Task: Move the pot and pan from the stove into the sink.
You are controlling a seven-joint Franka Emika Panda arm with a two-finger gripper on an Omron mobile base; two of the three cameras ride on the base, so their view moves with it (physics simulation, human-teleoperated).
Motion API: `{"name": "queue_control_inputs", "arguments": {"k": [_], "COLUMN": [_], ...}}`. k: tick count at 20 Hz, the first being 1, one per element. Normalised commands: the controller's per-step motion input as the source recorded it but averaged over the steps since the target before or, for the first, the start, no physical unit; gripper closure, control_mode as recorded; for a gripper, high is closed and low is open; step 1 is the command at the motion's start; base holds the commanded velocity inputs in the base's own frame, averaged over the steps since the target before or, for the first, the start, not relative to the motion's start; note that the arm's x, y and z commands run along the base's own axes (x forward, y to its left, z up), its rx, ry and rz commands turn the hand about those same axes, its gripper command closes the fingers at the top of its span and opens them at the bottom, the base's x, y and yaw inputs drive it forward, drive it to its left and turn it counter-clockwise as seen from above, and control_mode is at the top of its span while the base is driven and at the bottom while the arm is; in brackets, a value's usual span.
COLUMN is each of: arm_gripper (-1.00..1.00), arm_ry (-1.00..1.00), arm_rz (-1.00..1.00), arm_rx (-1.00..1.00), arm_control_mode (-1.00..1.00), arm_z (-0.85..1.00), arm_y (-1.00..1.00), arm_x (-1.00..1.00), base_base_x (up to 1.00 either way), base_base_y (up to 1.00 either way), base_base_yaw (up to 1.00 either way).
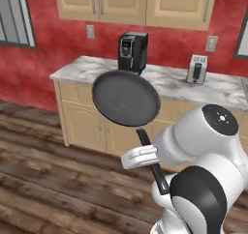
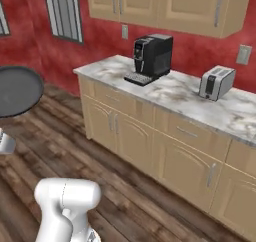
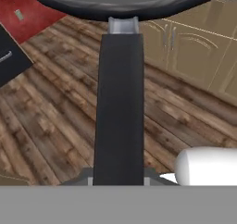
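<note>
Here no writing reads on pan (image 1: 126, 97).

No legible text or labels.

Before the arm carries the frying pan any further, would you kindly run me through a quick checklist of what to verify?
1. Grip: gripper shut on the frying pan's long handle: ok.
2. Pan raised clear of the counter: ok.
3. Pan apart from the coffee machine and toaster: ok.
4. Pan contents: nothing visible inside: ok.
5. Sink location and free basin: cannot tell.
6. Pot's whereabouts: cannot tell.
</note>
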Motion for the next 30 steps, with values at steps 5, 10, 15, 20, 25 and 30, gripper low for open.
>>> {"name": "queue_control_inputs", "arguments": {"k": [5, 10, 15, 20, 25, 30], "arm_gripper": [1.0, 1.0, 1.0, 1.0, 1.0, 1.0], "arm_ry": [0.0, 0.0, 0.0, 0.0, 0.0, 0.0], "arm_rz": [0.0, 0.0, 0.0, 0.0, 0.0, 0.0], "arm_rx": [0.0, 0.0, 0.0, 0.0, 0.0, 0.0], "arm_control_mode": [1.0, 1.0, 1.0, 1.0, 1.0, 1.0], "arm_z": [0.0, 0.0, 0.0, 0.0, 0.0, 0.0], "arm_y": [0.0, 0.0, 0.0, 0.0, 0.0, 0.0], "arm_x": [0.0, 0.0, 0.0, 0.0, 0.0, 0.0], "base_base_x": [0.0, 0.0, 0.0, 0.0, -0.1, -0.19], "base_base_y": [-0.23, -0.24, -0.27, -0.31, -0.34, -0.4], "base_base_yaw": [-0.38, -0.37, -0.36, -0.34, -0.29, -0.2]}}
